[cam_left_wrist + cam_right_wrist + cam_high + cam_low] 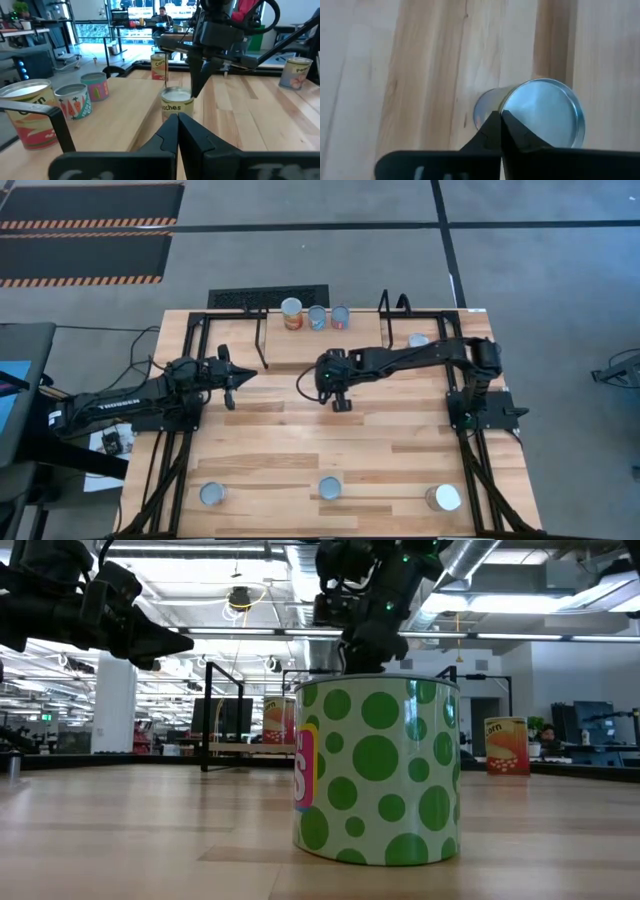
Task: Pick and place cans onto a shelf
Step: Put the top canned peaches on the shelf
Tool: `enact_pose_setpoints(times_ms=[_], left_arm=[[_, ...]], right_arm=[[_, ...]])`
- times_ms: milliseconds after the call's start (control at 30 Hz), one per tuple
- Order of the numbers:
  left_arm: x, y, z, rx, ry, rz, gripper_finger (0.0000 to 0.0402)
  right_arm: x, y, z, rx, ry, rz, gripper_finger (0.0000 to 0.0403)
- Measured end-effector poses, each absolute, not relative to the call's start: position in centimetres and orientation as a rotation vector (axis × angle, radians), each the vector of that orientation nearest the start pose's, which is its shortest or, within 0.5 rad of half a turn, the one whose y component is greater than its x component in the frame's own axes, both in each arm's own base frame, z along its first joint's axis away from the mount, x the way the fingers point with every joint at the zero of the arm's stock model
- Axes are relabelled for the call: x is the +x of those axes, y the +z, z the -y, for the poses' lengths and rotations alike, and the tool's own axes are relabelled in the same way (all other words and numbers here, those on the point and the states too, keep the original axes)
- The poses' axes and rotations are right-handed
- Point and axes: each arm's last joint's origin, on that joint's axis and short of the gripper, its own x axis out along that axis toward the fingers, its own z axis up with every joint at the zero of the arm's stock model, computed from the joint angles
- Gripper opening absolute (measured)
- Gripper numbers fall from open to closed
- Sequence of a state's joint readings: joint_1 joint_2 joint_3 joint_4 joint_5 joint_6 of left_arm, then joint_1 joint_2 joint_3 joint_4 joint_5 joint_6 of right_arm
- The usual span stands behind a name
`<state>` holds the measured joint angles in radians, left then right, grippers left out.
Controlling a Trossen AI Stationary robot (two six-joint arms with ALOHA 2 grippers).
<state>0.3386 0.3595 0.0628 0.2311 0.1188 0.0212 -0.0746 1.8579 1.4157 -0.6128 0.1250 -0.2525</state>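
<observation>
A can with a yellow "peaches" label (176, 104) stands upright on the table's middle; its silvery top shows in the right wrist view (545, 112). My right gripper (341, 402) points down over it, fingers shut (500, 125), and hides it in the high view. My left gripper (231, 376) hangs shut and empty over the table's left part (178, 125). Three cans (292, 313) (317, 317) (340, 317) stand on the shelf (262, 345) at the far edge. My right gripper's shut fingertips (196, 89) come from above, pointing down, at the far rim of the peaches can's top (182, 93). I cannot tell whether they touch it or stand just above it. The can stands upright on the table.
Three cans stand along the near edge (212, 494) (330, 487) (443, 498); the middle one is the green-dotted can filling the low view (378, 775). Another can (418, 340) stands at the far right by the right arm. Black frame tubes run along both table sides.
</observation>
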Motion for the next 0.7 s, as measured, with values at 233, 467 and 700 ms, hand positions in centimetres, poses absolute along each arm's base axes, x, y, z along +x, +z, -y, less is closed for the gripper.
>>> enact_pose_setpoints(times_ms=[233, 467, 700], left_arm=[[11.5, 17.6, -3.7, 0.005, 0.219, -0.069, 0.0000], [11.5, 17.6, -3.7, -0.001, 0.218, -0.067, 0.0000], [11.5, 17.6, -3.7, -0.003, 0.219, -0.068, 0.0000]], right_arm=[[36.7, 26.7, 3.1, -0.158, -0.118, -0.968, 0.0007], [32.8, 31.9, 6.5, -0.070, -0.371, -0.851, 0.0007], [30.6, 31.1, 14.0, -0.006, -0.577, -0.929, 0.0006]])
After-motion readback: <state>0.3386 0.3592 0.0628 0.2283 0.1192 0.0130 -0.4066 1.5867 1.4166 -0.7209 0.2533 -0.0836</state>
